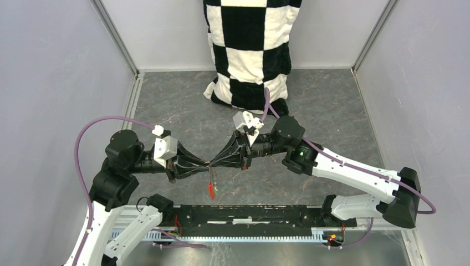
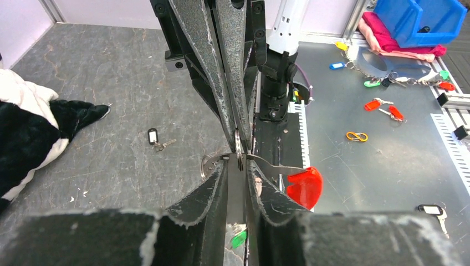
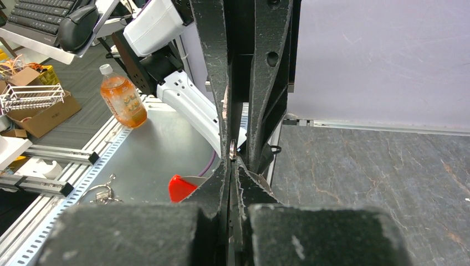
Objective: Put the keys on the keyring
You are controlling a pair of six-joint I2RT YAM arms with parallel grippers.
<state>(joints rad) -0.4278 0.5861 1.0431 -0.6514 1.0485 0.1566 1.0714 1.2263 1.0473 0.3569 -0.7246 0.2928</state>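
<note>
Keyring (image 2: 302, 186) in right end effector (image 3: 231, 158)

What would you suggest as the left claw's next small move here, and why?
Likely, close the left claw on the keyring, which the shut right claw pinches, so the right claw can let go. The green-tagged key lies on the table below the claws; whether it is threaded is unclear. The black-tagged key lies on the table, untouched.
</note>
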